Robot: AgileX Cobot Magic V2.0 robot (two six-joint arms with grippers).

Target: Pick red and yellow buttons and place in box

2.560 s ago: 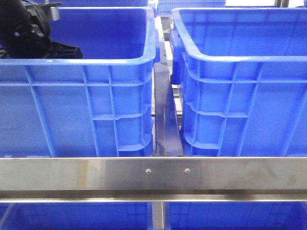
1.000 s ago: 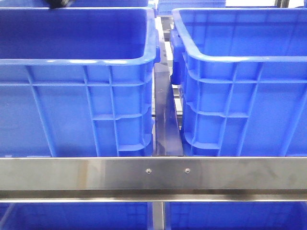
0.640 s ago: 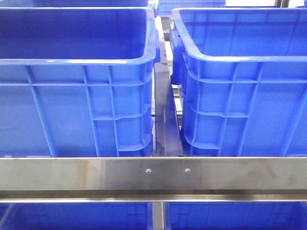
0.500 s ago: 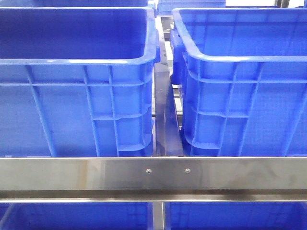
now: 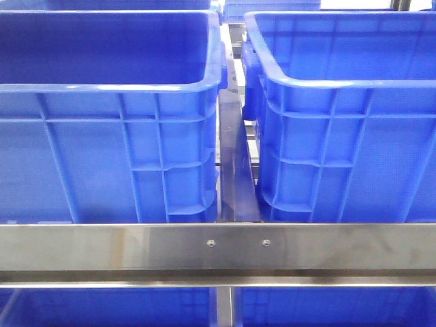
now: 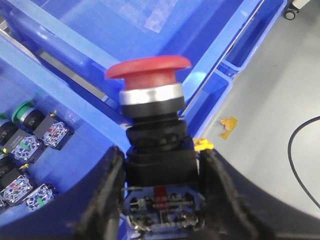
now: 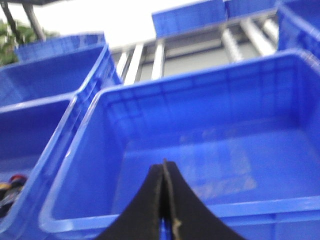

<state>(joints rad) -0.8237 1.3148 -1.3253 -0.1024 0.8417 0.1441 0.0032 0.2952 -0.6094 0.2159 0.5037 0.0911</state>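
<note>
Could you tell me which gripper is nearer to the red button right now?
Left. The left gripper is shut on the red button, its fingers clamping the button's black body. The right gripper is shut and empty over a blue crate, apart from that button.

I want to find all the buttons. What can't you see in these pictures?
- Front view: left crate floor, hidden by its tall wall.
- Front view: both arms, out of frame.
- Left wrist view: red button base, covered by fingers.
- Right wrist view: blurry; no yellow buttons visible.
</note>
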